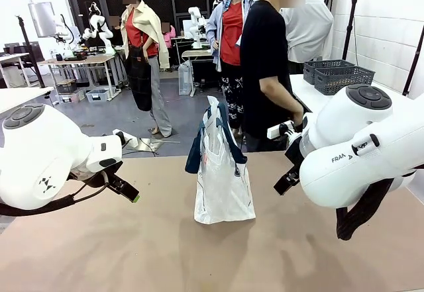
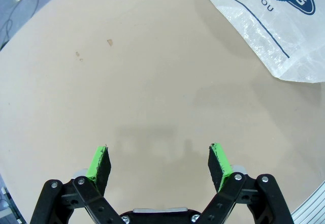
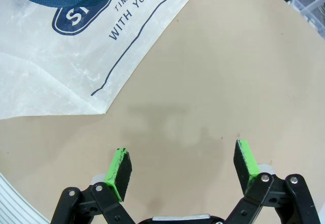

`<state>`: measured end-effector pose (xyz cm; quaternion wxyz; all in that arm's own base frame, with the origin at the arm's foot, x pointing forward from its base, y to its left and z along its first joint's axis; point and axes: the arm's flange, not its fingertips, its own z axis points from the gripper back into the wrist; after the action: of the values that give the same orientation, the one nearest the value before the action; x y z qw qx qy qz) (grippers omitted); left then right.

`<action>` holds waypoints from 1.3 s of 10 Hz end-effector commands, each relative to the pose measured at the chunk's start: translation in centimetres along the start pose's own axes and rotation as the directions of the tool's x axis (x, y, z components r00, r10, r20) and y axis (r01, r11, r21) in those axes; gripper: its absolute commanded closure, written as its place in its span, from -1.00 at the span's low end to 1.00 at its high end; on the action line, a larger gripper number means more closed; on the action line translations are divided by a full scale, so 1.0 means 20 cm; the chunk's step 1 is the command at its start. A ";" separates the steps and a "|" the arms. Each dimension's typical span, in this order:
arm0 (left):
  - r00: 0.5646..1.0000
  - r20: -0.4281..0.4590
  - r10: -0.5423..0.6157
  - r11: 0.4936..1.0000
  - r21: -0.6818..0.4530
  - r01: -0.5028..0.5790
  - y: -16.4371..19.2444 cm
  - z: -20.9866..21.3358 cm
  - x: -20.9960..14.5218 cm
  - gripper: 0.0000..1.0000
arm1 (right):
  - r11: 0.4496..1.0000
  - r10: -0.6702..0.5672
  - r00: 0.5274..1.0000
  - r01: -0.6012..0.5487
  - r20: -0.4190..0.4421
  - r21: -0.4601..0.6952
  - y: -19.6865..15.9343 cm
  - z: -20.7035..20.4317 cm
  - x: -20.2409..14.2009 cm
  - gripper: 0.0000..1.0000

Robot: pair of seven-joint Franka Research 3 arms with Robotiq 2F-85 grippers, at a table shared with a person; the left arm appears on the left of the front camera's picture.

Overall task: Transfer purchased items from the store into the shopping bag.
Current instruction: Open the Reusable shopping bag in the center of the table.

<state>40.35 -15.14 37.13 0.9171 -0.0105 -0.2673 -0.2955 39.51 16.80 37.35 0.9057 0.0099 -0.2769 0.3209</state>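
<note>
Two arms hang above a bare tan desk (image 1: 132,252), one on each side. The left fingers (image 2: 99,165) stand wide apart, with nothing between the green pads, low over the desk and pointing toward the middle. The shopping bag (image 1: 222,186) stands upright in the middle of the desk, between the two arms and touching neither. Its navy strap handles (image 1: 193,156) fall over the top and down both its sides.

The bag is thin, whitish and half transparent. I judge it very light, soft and a little slippery, so it will fold or tip at a small push. The straps or the upper rim look like the best place to hold, to keep the mouth open.

A person (image 1: 265,60) stands just behind the bag. The right fingers (image 3: 246,160) are also wide apart and hold nothing, near the bag's lower corner. Far right, on another white table, sit dark mesh baskets (image 1: 338,77); one may be the store.
</note>
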 end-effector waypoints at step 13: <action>1.000 -0.014 0.002 0.966 -0.260 -0.006 -0.07 0.43 0.86 -1.00 | 0.977 -0.106 0.971 0.142 -0.213 0.162 -0.22 0.71 0.79 -1.00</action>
<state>46.13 -23.50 52.41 0.9114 -0.1143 -0.2135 -0.3329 44.13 18.70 57.99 0.9391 0.0899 -0.1586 0.2915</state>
